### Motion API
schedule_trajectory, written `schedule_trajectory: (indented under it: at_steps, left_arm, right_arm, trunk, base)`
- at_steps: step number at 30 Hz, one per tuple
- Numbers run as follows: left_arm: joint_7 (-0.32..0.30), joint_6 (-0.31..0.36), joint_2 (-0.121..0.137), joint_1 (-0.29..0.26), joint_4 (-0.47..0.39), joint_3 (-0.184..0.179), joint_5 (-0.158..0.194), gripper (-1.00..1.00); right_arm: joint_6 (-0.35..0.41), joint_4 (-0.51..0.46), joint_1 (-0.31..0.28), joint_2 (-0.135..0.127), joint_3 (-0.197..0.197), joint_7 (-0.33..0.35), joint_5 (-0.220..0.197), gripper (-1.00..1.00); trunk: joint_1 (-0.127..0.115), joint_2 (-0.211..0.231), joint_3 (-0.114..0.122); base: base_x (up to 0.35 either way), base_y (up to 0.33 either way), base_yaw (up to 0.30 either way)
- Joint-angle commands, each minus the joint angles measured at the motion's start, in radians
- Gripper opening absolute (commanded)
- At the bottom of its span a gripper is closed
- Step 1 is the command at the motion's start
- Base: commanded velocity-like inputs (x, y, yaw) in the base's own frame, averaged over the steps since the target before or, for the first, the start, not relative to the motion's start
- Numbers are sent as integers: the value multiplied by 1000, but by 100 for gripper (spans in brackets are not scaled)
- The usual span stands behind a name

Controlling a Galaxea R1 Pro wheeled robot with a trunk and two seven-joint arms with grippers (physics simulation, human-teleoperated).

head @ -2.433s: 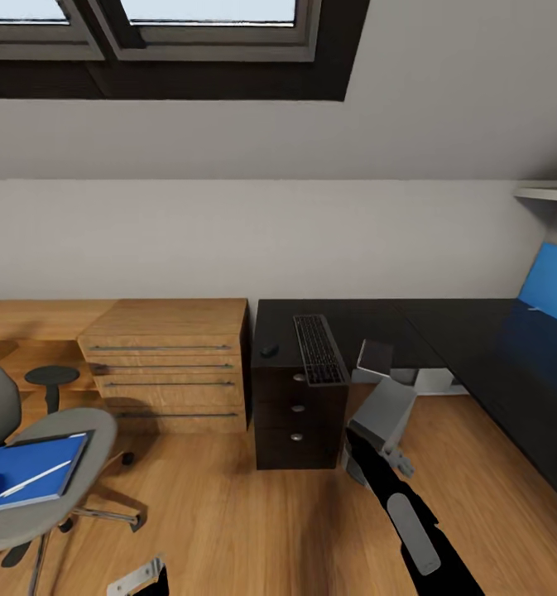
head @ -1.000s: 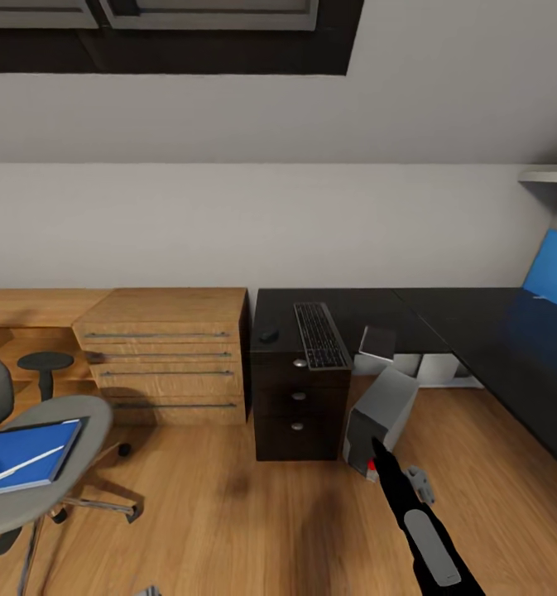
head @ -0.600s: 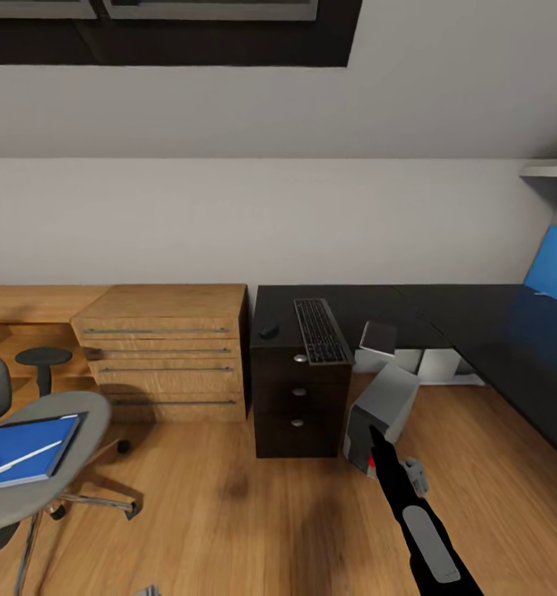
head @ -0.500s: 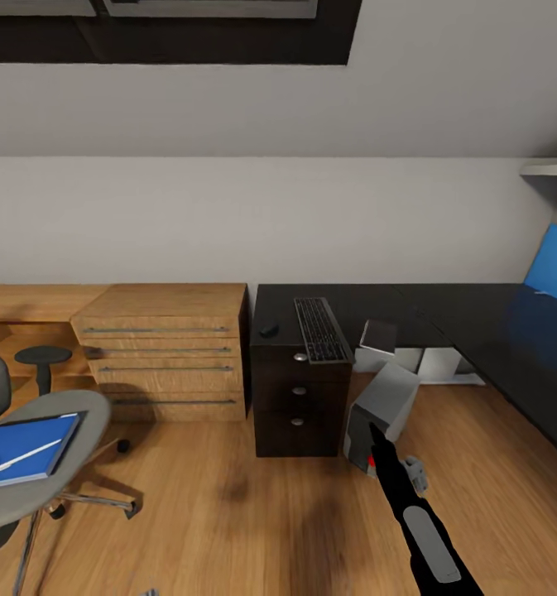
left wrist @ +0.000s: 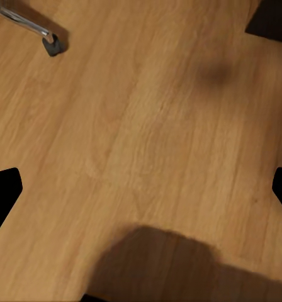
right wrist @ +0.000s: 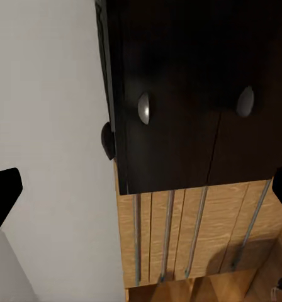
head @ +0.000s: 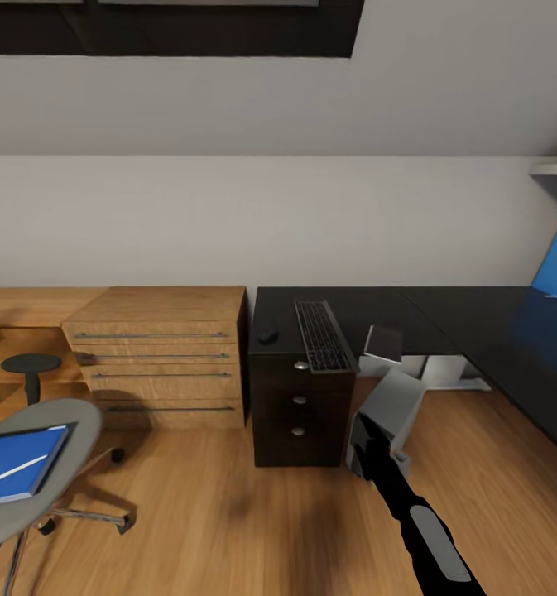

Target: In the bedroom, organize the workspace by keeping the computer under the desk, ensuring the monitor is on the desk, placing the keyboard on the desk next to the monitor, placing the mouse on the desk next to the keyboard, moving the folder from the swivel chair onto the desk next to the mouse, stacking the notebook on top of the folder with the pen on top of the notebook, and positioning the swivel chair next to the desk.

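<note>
1. At the lower right of the head view the right arm (head: 427, 530) reaches forward; its tool is hidden against the computer (head: 386, 418), so I cannot tell from here how far apart the tips stand or whether they touch the case.
2. In the right wrist view the two dark tips of the right tool (right wrist: 141, 189) sit at opposite edges of the frame, spread wide, with nothing between them; ahead are the black drawers (right wrist: 191, 107) with round knobs.
3. In the left wrist view the left tool (left wrist: 141, 189) is likewise spread wide and holds nothing, over the wooden floor (left wrist: 147, 126), with a chair caster (left wrist: 53, 45) at the upper left.
4. At the lower left of the head view the swivel chair (head: 67, 430) carries the blue folder (head: 17, 462), a thin white pen (head: 13, 470) lying on it.
5. The silver-grey computer stands tilted on the floor, just beside the drawers.
6. On the black counter (head: 444, 319), centre frame, lie the keyboard (head: 321, 335), the mouse (head: 268, 337) near its left, and the notebook (head: 383, 343) at its right.
7. Left of the counter stands a wooden drawer chest (head: 158, 356).
</note>
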Motion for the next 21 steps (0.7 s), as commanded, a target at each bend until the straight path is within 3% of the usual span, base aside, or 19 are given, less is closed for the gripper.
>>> schedule_trajectory:
  at_steps: [1,10,12,21]
  left_arm:
    - [6,4,0,0,-2,-2,4,100]
    - [7,4,1,0,0,-2,3,100]
    - [7,5,1,0,11,-2,3,100]
    - [7,2,1,0,30,-5,1,100]
  right_arm:
    - [10,0,-1,1,-4,2,-9,100]
    - [5,-6,-1,1,0,7,-6,100]
    - [5,-25,-1,1,11,21,15,100]
    - [5,-41,-1,1,12,25,25,100]
  trunk:
    - [0,0,-1]
    - [0,0,-1]
    - [0,0,-1]
    - [0,0,-1]
  base:
    - [235,0,0]
    - [246,0,0]
    - [33,0,0]
    - [117,0,0]
